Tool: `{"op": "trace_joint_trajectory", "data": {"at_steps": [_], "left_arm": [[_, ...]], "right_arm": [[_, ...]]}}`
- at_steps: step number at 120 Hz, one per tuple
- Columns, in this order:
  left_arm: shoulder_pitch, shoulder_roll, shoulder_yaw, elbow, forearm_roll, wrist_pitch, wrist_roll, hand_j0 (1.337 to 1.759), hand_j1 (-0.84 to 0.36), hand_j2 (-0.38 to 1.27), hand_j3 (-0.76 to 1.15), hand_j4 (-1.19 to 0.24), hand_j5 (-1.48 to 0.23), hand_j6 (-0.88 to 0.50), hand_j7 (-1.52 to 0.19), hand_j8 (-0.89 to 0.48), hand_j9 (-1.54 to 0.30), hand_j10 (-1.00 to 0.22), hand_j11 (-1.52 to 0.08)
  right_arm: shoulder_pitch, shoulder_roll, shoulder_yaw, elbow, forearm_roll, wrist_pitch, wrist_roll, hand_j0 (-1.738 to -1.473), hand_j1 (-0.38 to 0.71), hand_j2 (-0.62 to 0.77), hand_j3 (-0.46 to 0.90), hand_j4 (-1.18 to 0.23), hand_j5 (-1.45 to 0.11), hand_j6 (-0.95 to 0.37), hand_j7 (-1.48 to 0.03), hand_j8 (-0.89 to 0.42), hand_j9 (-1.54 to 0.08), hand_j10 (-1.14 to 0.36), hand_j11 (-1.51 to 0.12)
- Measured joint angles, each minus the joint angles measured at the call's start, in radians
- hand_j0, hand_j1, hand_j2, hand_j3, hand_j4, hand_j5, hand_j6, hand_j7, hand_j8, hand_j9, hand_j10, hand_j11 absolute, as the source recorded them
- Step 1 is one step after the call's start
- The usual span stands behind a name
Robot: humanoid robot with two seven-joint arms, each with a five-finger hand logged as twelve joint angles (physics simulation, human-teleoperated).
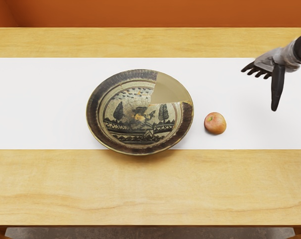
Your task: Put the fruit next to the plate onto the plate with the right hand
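So the step in hand looks like the reach. The fruit point(215, 122) sits on the white runner point(41, 99) just beside the plate point(92, 113), off its right rim and apart from it, not touching. The right hand point(269, 69) is way out past that, further right of the plate and toward the far side, up in the air with its fingers spread and holding nothing. One long finger points down. From the hand, the fruit lies toward the plate and nearer the front edge of the worktop point(140, 184), with a clear gap between them. If it were me, I'd come down on the fruit from above and from the side away from the plate. I'd keep the fingers open until they're around it, since it's small and round and a sideways nudge would probably send it rolling into the rim. Then it's just a short lift over the rim. There's no left arm in the shot.
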Motion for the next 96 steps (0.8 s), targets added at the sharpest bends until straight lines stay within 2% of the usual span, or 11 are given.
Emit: {"op": "trace_joint_trajectory", "data": {"at_steps": [13, 35, 41, 53, 62, 75, 96], "left_arm": [[0.000, 0.000, 0.000, 0.000, 0.000, 0.000, 0.000, 1.658, 0.35, 0.00, 0.00, 0.00, 0.00, 0.00, 0.00, 0.00, 0.00, 0.00, 0.00], [0.000, 0.000, 0.000, 0.000, 0.000, 0.000, 0.000, 1.658, 0.35, 0.00, 0.00, 0.00, 0.00, 0.00, 0.00, 0.00, 0.00, 0.00, 0.00], [0.000, 0.000, 0.000, 0.000, 0.000, 0.000, 0.000, 1.658, 0.35, 0.00, 0.00, 0.00, 0.00, 0.00, 0.00, 0.00, 0.00, 0.00, 0.00], [0.000, 0.000, 0.000, 0.000, 0.000, 0.000, 0.000, 1.658, 0.35, 0.00, 0.00, 0.00, 0.00, 0.00, 0.00, 0.00, 0.00, 0.00, 0.00], [0.000, 0.000, 0.000, 0.000, 0.000, 0.000, 0.000, 1.658, 0.35, 0.00, 0.00, 0.00, 0.00, 0.00, 0.00, 0.00, 0.00, 0.00, 0.00], [0.000, 0.000, 0.000, 0.000, 0.000, 0.000, 0.000, 1.658, 0.35, 0.00, 0.00, 0.00, 0.00, 0.00, 0.00, 0.00, 0.00, 0.00, 0.00], [0.000, 0.000, 0.000, 0.000, 0.000, 0.000, 0.000, 1.658, 0.35, 0.00, 0.00, 0.00, 0.00, 0.00, 0.00, 0.00, 0.00, 0.00, 0.00]], "right_arm": [[-0.004, 0.012, 0.007, -0.013, 0.029, 0.000, -0.008, -1.658, -0.35, 0.00, 0.00, 0.00, 0.00, 0.00, 0.00, 0.00, 0.00, 0.00, 0.00], [-0.004, 0.084, 0.053, -0.009, 0.062, 0.000, -0.012, -1.658, -0.35, 0.00, 0.00, 0.00, 0.00, 0.00, 0.00, 0.00, 0.00, 0.00, 0.00], [-0.006, 0.082, 0.073, 0.061, 0.063, 0.000, -0.012, -1.658, -0.35, 0.00, 0.00, 0.00, 0.00, 0.00, 0.00, 0.00, 0.00, 0.00, 0.00], [-0.013, 0.031, 0.087, 0.291, 0.058, -0.071, -0.013, -1.658, -0.35, 0.00, 0.00, 0.00, 0.00, 0.00, 0.00, 0.00, 0.00, 0.00, 0.00], [-0.046, -0.017, 0.090, 0.388, 0.014, -0.160, -0.013, -1.658, -0.35, 0.00, 0.00, 0.00, 0.00, 0.00, 0.00, 0.00, 0.00, 0.00, 0.00], [-0.109, -0.045, 0.090, 0.450, -0.093, -0.317, -0.013, -1.658, -0.35, 0.00, 0.00, 0.00, 0.00, 0.00, 0.00, 0.00, 0.00, 0.00, 0.00], [-0.201, -0.055, 0.090, 0.472, -0.210, -0.465, -0.013, -1.658, -0.35, 0.00, 0.00, 0.00, 0.00, 0.00, 0.00, 0.00, 0.00, 0.00, 0.00]]}}
